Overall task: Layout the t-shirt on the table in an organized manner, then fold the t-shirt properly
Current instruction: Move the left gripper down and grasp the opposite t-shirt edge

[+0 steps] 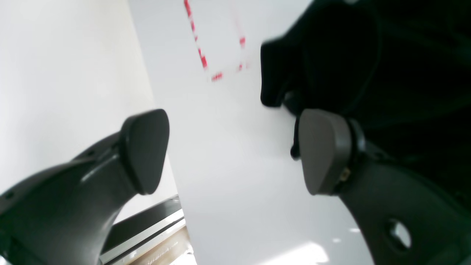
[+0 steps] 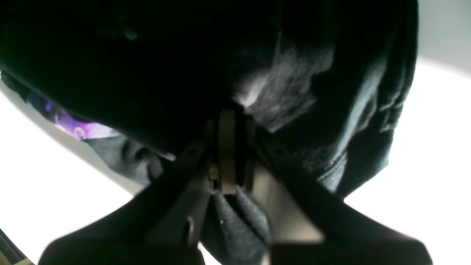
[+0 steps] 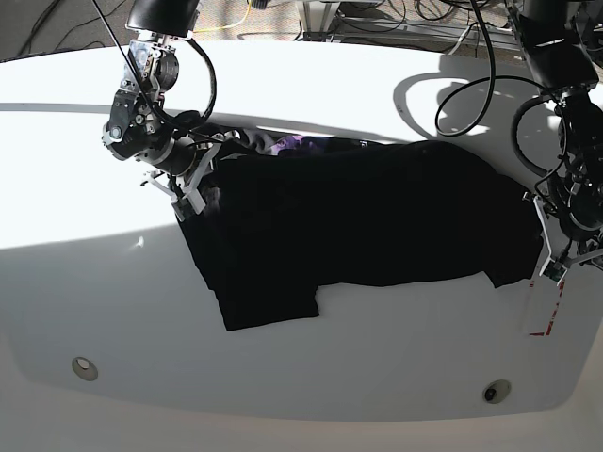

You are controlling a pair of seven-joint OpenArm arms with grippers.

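The black t-shirt [image 3: 349, 217] lies spread across the middle of the white table [image 3: 301, 377], with one part reaching toward the front at the left. A purple patch of print [image 3: 287, 144] peeks out at its far edge. My right gripper [image 3: 188, 193] is at the shirt's left end and is shut on a bunch of black cloth [image 2: 279, 92]; its closed fingertips [image 2: 228, 147] pinch the fabric. My left gripper [image 1: 235, 151] hangs open over bare table just off the shirt's right edge [image 1: 368, 55], holding nothing. In the base view the left gripper [image 3: 553, 259] is at the far right.
A red dashed rectangle mark [image 3: 545, 313] lies on the table under the left gripper, and the same red dashes [image 1: 200, 55] show in the left wrist view. Two small round metal discs [image 3: 84, 366] [image 3: 496, 391] sit near the front edge. Cables hang behind the table.
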